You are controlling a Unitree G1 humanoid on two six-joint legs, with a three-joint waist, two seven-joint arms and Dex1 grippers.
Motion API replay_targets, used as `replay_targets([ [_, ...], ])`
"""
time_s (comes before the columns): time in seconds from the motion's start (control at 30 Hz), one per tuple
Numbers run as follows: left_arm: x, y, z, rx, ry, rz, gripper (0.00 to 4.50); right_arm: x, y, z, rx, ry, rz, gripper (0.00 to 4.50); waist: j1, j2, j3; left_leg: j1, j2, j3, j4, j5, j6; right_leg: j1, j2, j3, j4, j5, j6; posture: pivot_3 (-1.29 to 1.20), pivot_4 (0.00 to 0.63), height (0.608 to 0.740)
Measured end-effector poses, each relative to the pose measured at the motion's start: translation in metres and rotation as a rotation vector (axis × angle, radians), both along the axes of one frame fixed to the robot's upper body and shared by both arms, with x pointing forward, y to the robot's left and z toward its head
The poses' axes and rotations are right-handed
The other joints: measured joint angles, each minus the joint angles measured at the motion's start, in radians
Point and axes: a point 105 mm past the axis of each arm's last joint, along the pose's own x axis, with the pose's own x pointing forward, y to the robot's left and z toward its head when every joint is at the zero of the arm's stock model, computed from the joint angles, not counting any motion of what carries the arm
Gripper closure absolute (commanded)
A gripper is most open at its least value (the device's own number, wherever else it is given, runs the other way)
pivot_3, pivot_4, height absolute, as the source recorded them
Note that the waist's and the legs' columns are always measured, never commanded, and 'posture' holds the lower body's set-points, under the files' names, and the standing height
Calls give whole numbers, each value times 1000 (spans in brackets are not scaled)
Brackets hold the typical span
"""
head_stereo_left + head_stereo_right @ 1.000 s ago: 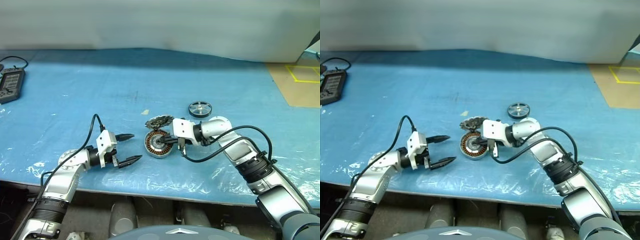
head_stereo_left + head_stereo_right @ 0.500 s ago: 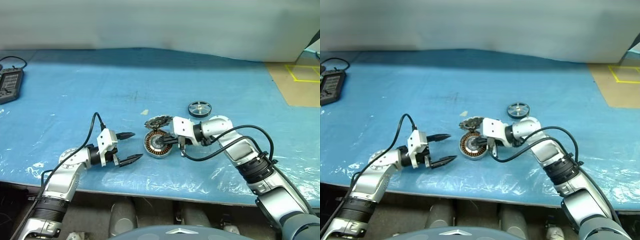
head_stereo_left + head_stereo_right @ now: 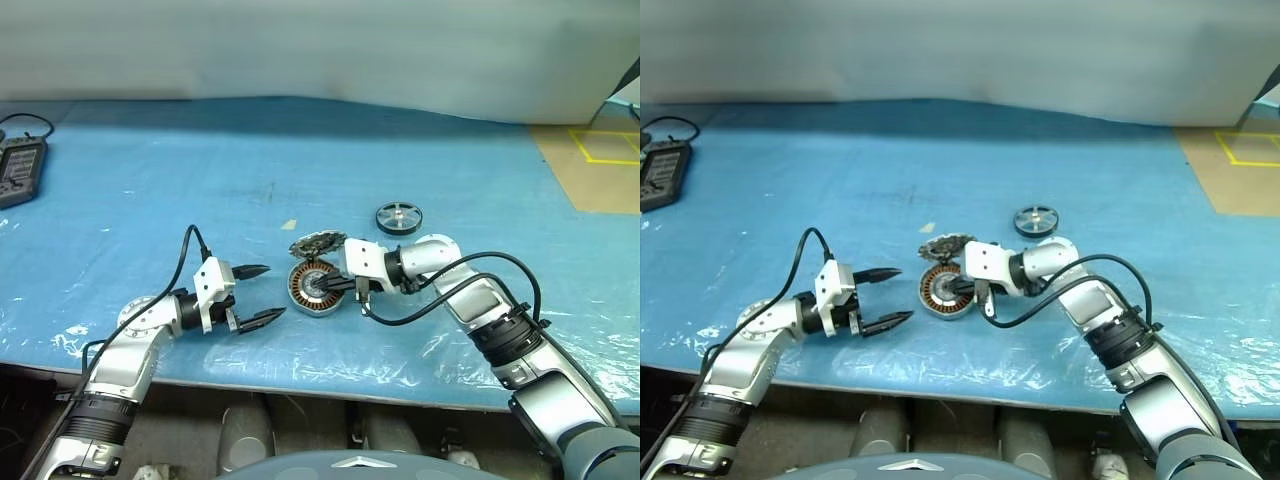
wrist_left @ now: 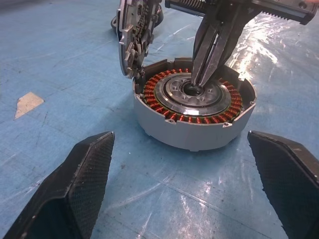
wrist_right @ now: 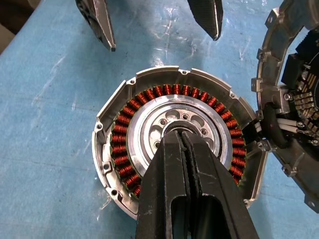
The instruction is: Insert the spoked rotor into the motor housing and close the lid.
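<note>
The shallow round silver motor housing (image 3: 314, 286), with its ring of copper-coloured windings and dark centre, is sitting open on the blue plastic-covered table (image 3: 150, 190) and serves as the landmark here. The thin grey toothed lid (image 3: 318, 243) is standing tilted up just behind the housing, joined to its far rim, with its inner side showing wires in the right wrist view. The small round black-rimmed rotor with a silver spoked face (image 3: 399, 217) is lying flat on the table behind and to the right of the housing, well apart from it.

The right tool (image 5: 182, 144) is reaching in from the right of the housing, its two black fingers pressed together with nothing between them, and their tips are sitting at the dark centre hole of the housing. The left tool (image 3: 256, 296) is hovering to the left of the housing, near it but not touching, with its black fingers (image 4: 79, 179) spread wide and empty, pointing towards the housing.

A dark handheld device with a cable (image 3: 22, 168) is lying far to the left of the housing, at the table's edge.
</note>
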Motion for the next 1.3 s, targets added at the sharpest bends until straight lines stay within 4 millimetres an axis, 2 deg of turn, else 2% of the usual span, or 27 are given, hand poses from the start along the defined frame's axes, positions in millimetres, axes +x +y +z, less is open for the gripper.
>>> replay_targets([
  [0.53,0,2,-3,0,1,2,0,4,0,1,-23,-58,0,4475,1,0,0,1,0,0,0,0,0,1,0,0,1,0,0,0,150,740],
  [0.93,-1,2,-9,5,10,-2,0,-2,2,4,38,78,-17,4475,1,0,0,-2,0,0,0,0,0,-1,0,0,0,0,0,0,150,740],
  [1.3,-3,0,-8,3,13,-6,0,4,0,8,62,54,-63,4475,1,0,0,-2,0,0,0,0,0,-1,0,0,-1,0,0,0,150,740],
])
